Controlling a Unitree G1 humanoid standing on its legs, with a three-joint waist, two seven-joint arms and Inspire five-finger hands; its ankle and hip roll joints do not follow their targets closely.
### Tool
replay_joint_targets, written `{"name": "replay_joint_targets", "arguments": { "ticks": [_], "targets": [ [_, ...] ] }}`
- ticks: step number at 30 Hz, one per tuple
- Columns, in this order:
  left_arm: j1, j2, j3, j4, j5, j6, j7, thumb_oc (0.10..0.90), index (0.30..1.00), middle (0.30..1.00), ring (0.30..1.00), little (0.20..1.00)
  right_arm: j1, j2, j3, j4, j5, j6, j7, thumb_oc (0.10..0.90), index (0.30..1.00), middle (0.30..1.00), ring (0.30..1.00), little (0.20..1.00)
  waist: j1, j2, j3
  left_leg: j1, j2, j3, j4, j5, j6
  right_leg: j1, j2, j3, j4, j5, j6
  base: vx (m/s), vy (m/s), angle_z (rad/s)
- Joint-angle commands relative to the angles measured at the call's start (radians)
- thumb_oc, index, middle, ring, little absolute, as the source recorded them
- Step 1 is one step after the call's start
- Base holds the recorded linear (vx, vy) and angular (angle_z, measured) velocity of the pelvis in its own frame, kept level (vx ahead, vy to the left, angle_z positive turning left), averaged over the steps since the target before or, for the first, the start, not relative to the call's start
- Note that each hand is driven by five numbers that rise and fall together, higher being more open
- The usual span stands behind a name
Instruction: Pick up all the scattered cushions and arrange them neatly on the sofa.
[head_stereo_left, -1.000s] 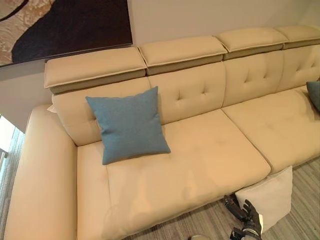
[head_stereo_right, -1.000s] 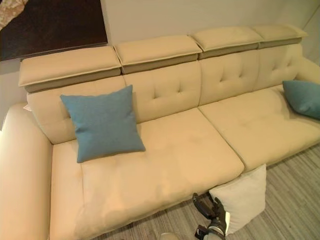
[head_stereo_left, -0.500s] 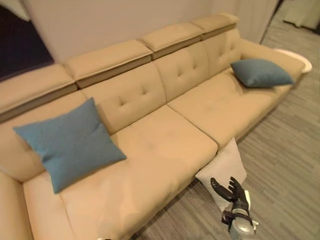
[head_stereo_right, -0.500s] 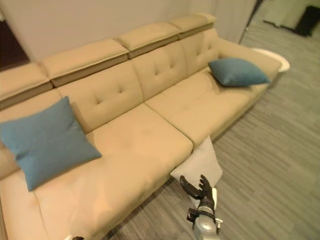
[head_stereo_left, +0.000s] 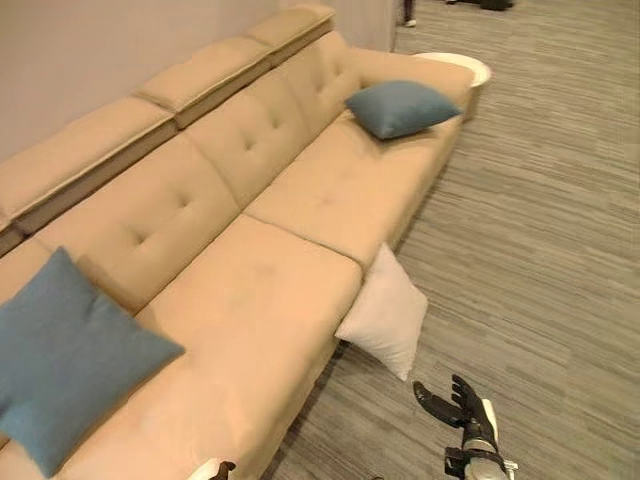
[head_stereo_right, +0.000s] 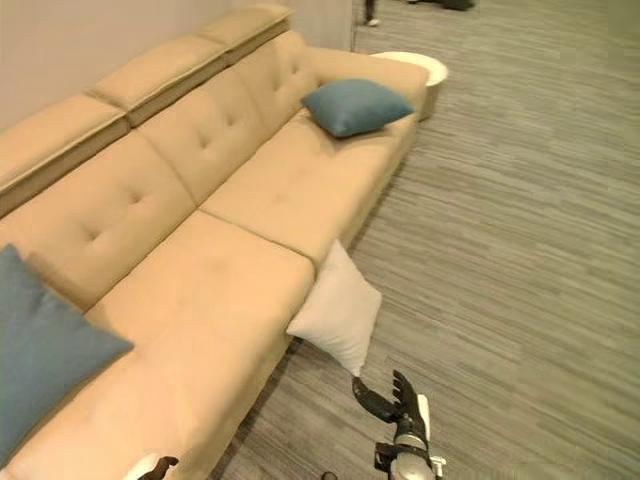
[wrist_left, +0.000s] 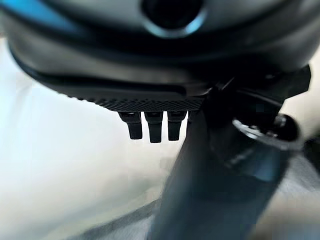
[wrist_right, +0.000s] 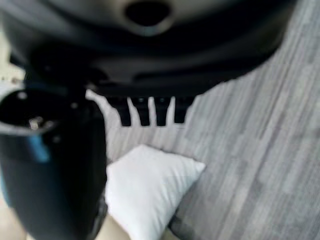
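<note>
White cushion (head_stereo_left: 385, 318) leans on its corner against the sofa (head_stereo_left: 250, 300) front, on the floor just ahead and left of my right hand (head_stereo_left: 462, 402), whose fingers are spread open and empty, nearer than my left hand (wrist_left: 155, 127).

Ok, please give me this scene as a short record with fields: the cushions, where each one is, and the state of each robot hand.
white cushion: on the floor, leaning against the sofa front
blue cushion, far end: lying on the seat
blue cushion, near end: propped against the backrest
right robot hand: open, fingers spread, above the floor, short of the white cushion, holding nothing
left robot hand: fingers straight, holding nothing
floor: grey striped carpet
</note>
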Motion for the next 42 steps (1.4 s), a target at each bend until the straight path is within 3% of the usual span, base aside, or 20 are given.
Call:
{"name": "replay_joint_targets", "arguments": {
  "ticks": [1,2,4,7,9,12,15,20,21,22,23,26,30,34,36,38,39,40,42],
  "targets": [
    [-0.09,-0.133,-0.02,0.013,-0.024,-0.078,0.006,0.8,0.9,0.9,0.9,0.9,-0.029,-0.061,-0.009,-0.046,-0.034,-0.066,0.007,0.8,0.9,0.9,0.9,0.9,-0.005,0.033,0.008,-0.094,-0.079,-0.065,0.07,-0.012,0.035,0.013,0.1,0.026,0.052,0.005,0.072,0.04,-0.051,-1.76],
    [-0.085,-0.136,-0.026,0.017,-0.016,-0.081,0.005,0.8,0.9,0.9,0.9,0.9,-0.038,-0.063,-0.004,-0.041,-0.033,-0.066,0.011,0.8,0.9,0.9,0.9,0.9,0.007,0.041,0.009,-0.102,-0.148,-0.098,0.092,-0.034,0.05,0.005,0.129,0.085,0.057,0.017,0.077,0.04,-0.036,-1.66],
    [-0.085,-0.137,-0.031,0.024,-0.006,-0.078,-0.006,0.8,0.9,0.9,0.9,0.9,-0.055,-0.055,0.001,-0.017,-0.031,-0.06,0.016,0.8,0.9,0.9,0.9,0.9,0.019,0.055,0.004,-0.108,-0.204,-0.121,0.068,-0.025,0.052,-0.002,0.162,0.131,0.073,0.023,0.087,0.09,-0.018,-1.62],
    [-0.09,-0.13,-0.03,0.033,0.014,-0.076,-0.009,0.8,0.9,0.9,0.9,0.9,-0.068,-0.05,0.018,0.016,-0.042,-0.054,0.026,0.8,0.9,0.9,0.9,0.9,0.028,0.07,-0.015,-0.069,-0.218,-0.131,0.008,-0.014,0.067,-0.003,0.187,0.169,0.088,0.013,0.089,0.12,0.012,-1.47],
    [-0.105,-0.124,-0.033,0.029,0.021,-0.071,-0.011,0.8,0.9,0.9,0.9,0.9,-0.063,-0.047,0.009,0.026,-0.032,-0.048,0.027,0.8,0.9,0.9,0.9,0.9,0.022,0.072,-0.023,-0.067,-0.21,-0.105,-0.001,0.013,0.061,-0.001,0.186,0.161,0.095,0.005,0.088,0.13,0.047,-0.62],
    [-0.123,-0.123,-0.048,0.013,0.031,-0.067,-0.01,0.8,0.9,0.9,0.9,0.9,-0.033,-0.05,-0.001,0.023,-0.033,-0.04,0.036,0.8,0.9,0.9,0.9,0.9,0.001,0.086,-0.036,-0.021,-0.206,-0.094,-0.074,0.01,0.086,0.0,0.191,0.147,0.135,-0.032,0.083,0.15,0.097,-0.12],
    [-0.161,-0.115,-0.074,-0.023,0.033,-0.07,0.001,0.8,0.9,0.9,0.9,0.9,-0.048,-0.047,-0.006,0.04,-0.025,-0.038,0.036,0.8,0.9,0.9,0.9,0.9,-0.024,0.097,-0.006,-0.005,-0.191,-0.113,-0.098,0.016,0.097,-0.074,0.182,0.092,0.303,-0.082,0.087,0.04,0.098,0.05],
    [-0.187,-0.08,-0.079,-0.041,0.049,-0.063,0.012,0.8,0.9,0.9,0.9,0.9,-0.072,-0.024,0.007,0.069,-0.019,-0.035,0.047,0.8,0.9,0.9,0.9,0.9,-0.008,0.068,0.023,0.018,-0.17,-0.089,-0.106,0.006,0.107,-0.151,0.148,-0.008,0.438,-0.043,0.14,0.03,0.005,-0.05],
    [-0.187,-0.08,-0.079,-0.041,0.049,-0.063,0.012,0.8,0.9,0.9,0.9,0.9,-0.072,-0.024,0.007,0.069,-0.019,-0.035,0.047,0.8,0.9,0.9,0.9,0.9,-0.008,0.068,0.023,0.017,-0.17,-0.089,-0.106,0.006,0.107,-0.151,0.148,-0.008,0.438,-0.043,0.14,0.07,-0.047,-0.2],
    [-0.178,-0.069,-0.07,-0.042,0.052,-0.064,0.005,0.8,0.9,0.9,0.9,0.9,-0.08,-0.023,0.012,0.07,-0.022,-0.036,0.05,0.8,0.9,0.9,0.9,0.9,0.008,0.069,0.025,0.025,-0.156,-0.086,-0.132,0.01,0.105,-0.168,0.112,-0.068,0.428,-0.026,0.152,0.05,-0.043,-0.19],
    [-0.178,-0.069,-0.07,-0.043,0.052,-0.063,0.004,0.8,0.9,0.9,0.9,0.9,-0.08,-0.023,0.012,0.07,-0.022,-0.037,0.05,0.8,0.9,0.9,0.9,0.9,0.007,0.069,0.025,0.026,-0.156,-0.087,-0.134,0.011,0.105,-0.167,0.112,-0.069,0.429,-0.027,0.152,0.09,-0.073,-0.26],
    [-0.162,-0.065,-0.061,-0.021,0.061,-0.066,-0.004,0.8,0.9,0.9,0.9,0.9,-0.078,-0.029,0.007,0.043,-0.023,-0.04,0.054,0.8,0.9,0.9,0.9,0.9,0.011,0.076,0.026,0.038,-0.138,-0.089,-0.157,0.011,0.098,-0.154,0.076,-0.096,0.356,-0.056,0.129,0.11,-0.101,-0.13],
    [-0.115,-0.068,-0.007,0.052,0.045,-0.06,-0.016,0.8,0.9,0.9,0.9,0.9,-0.063,-0.03,-0.027,0.005,-0.003,-0.05,0.051,0.8,0.9,0.9,0.9,0.9,-0.005,0.102,0.042,0.058,-0.098,-0.113,-0.157,-0.01,0.077,-0.244,0.025,-0.025,0.341,-0.006,0.138,0.14,-0.206,0.05],
    [-0.098,-0.054,0.008,0.066,0.045,-0.058,-0.008,0.8,0.9,0.9,0.9,0.9,-0.025,-0.021,-0.04,0.0,0.012,-0.051,0.056,0.8,0.9,0.9,0.9,0.9,-0.008,0.078,0.017,0.087,-0.088,-0.137,-0.15,-0.039,0.052,-0.197,0.008,-0.012,0.219,0.007,0.14,0.21,-0.294,0.18],
    [-0.092,-0.052,0.019,0.06,0.029,-0.063,-0.001,0.8,0.9,0.9,0.9,0.9,-0.004,-0.03,-0.026,-0.008,0.001,-0.049,0.071,0.8,0.9,0.9,0.9,0.9,-0.004,0.064,0.012,0.08,-0.067,-0.138,-0.077,-0.034,0.029,-0.159,0.029,-0.017,0.19,0.002,0.129,0.21,-0.365,0.19],
    [-0.089,-0.057,0.026,0.038,-0.018,-0.078,0.0,0.8,0.9,0.9,0.9,0.9,0.01,-0.053,-0.025,-0.022,-0.013,-0.052,0.081,0.8,0.9,0.9,0.9,0.9,0.003,0.05,0.026,0.01,-0.043,-0.136,0.104,0.029,-0.001,-0.11,0.046,-0.037,0.163,-0.002,0.104,0.1,-0.379,0.3],
    [-0.095,-0.055,0.018,0.01,-0.031,-0.082,0.01,0.8,0.9,0.9,0.9,0.9,0.007,-0.065,-0.027,-0.027,-0.019,-0.056,0.075,0.8,0.9,0.9,0.9,0.9,0.011,0.039,0.048,-0.07,-0.026,-0.137,0.231,0.088,-0.009,-0.094,0.046,-0.051,0.154,-0.001,0.087,0.01,-0.38,0.45],
    [-0.106,-0.054,-0.003,-0.028,-0.029,-0.083,0.016,0.8,0.9,0.9,0.9,0.9,-0.004,-0.076,-0.025,-0.027,-0.021,-0.057,0.063,0.8,0.9,0.9,0.9,0.9,0.023,0.03,0.067,-0.128,-0.021,-0.133,0.317,0.114,0.008,-0.08,0.051,-0.058,0.147,-0.003,0.071,0.01,-0.346,0.46],
    [-0.118,-0.049,-0.048,-0.081,-0.008,-0.088,0.021,0.8,0.9,0.9,0.9,0.9,-0.029,-0.089,-0.025,-0.02,-0.019,-0.059,0.04,0.8,0.9,0.9,0.9,0.9,0.038,0.015,0.08,-0.19,-0.034,-0.106,0.365,0.077,0.03,-0.052,0.055,-0.062,0.14,-0.026,0.058,0.13,-0.241,0.3]
  ]
}}
